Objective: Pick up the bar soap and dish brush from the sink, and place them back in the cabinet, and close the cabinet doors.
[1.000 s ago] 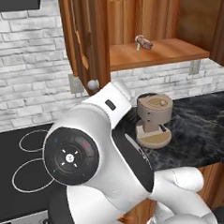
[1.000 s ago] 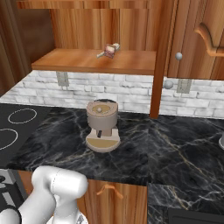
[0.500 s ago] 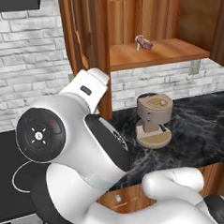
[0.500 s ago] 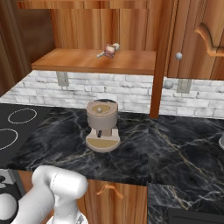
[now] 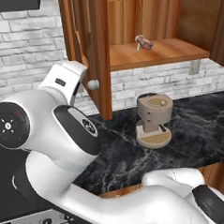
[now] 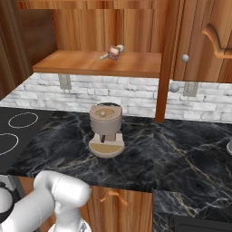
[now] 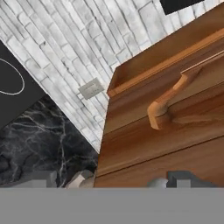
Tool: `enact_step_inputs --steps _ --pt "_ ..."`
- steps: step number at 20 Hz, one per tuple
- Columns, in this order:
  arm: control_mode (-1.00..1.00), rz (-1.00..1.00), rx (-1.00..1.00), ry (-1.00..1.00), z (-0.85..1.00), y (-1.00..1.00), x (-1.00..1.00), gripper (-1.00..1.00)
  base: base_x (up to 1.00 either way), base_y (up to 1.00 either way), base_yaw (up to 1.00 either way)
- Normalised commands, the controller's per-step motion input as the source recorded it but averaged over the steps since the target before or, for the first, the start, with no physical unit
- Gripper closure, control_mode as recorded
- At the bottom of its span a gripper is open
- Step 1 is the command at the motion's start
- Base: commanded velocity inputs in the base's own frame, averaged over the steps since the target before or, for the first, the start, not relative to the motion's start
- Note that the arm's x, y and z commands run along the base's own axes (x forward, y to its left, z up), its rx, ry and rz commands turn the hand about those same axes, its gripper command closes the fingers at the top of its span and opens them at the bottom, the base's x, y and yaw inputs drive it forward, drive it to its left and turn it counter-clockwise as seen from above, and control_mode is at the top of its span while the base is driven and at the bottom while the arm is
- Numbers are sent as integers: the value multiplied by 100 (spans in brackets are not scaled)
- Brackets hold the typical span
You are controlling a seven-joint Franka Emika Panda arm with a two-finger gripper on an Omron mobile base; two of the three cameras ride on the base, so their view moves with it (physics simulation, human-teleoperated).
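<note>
Two items, bar soap (image 6: 114, 52) and dish brush (image 6: 110, 52), lie on the open cabinet (image 5: 157, 52) shelf; doors (image 5: 100, 49) remain unshut; the tool (image 7: 113, 181) is released, empty.

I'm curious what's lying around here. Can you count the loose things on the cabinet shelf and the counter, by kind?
Bar soap: 1
Dish brush: 1
Coffee machine: 1
Total: 3
</note>
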Motion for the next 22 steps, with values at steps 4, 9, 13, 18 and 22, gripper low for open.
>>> enact_step_inputs --steps 4,9,13,18,22 --pt "-100 -2 -9 0 0 2 43 -100 0 0 0" --pt "-100 -6 -12 0 0 4 37 -100 0 0 0" --pt "-100 -4 -12 0 0 9 27 -100 0 0 0" --pt "-100 -1 -9 0 0 6 25 -100 0 0 0" --pt "-100 -3 -9 0 0 0 18 -100 0 0 0"
